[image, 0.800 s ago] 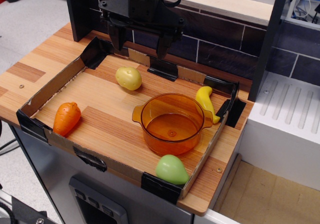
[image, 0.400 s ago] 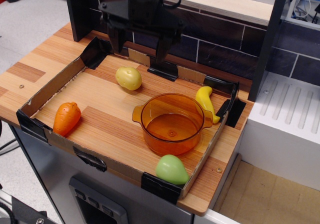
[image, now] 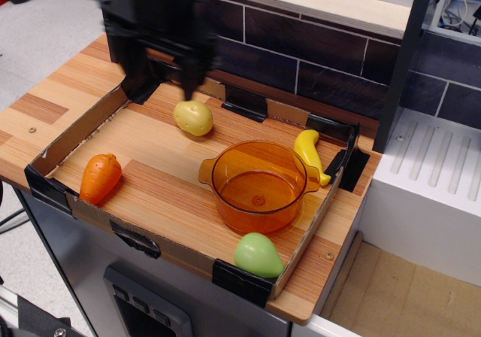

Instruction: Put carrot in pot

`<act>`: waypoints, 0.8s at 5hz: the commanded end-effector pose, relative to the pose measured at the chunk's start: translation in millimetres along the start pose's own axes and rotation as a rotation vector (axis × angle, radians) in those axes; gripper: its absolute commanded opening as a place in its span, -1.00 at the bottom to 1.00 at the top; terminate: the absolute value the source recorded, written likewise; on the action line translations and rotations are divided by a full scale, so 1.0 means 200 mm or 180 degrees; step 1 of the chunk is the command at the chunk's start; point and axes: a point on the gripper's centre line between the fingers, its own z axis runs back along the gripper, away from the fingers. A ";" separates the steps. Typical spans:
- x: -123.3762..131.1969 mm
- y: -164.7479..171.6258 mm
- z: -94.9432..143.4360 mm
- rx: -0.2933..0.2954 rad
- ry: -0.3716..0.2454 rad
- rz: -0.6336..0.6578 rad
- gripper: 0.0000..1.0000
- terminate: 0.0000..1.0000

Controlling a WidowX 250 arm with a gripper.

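Carrot (image: 101,177) first: we see it lying on its side near the front left corner of the counter, inside the low cardboard tray (image: 79,126), close to the tray's left wall and tilted with its ridged blunt top pointing away from us. Well apart from it, toward the right front of the counter, stands the pot (image: 259,185), upright and holding nothing. We find a yellow potato-like toy (image: 194,117) toward the back edge, a yellow banana (image: 310,153) just beside the pot's far right side, and a green pear-like toy (image: 257,254) at the front edge by the tray's corner. Above the back left of the counter hangs the gripper (image: 161,81), motion-blurred; its two dark fingers stand apart with nothing between them, well away from the carrot.
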 end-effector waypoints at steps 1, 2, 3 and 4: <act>-0.13 0.18 -0.08 0.0129 0.0193 -0.0695 1.00 -1.00; -0.19 0.19 -0.17 0.0129 0.0286 -0.0790 1.00 -1.00; -0.23 0.16 -0.25 0.0106 0.0375 -0.0623 1.00 -1.00; -0.23 0.17 -0.28 0.0137 0.0362 -0.0542 1.00 -1.00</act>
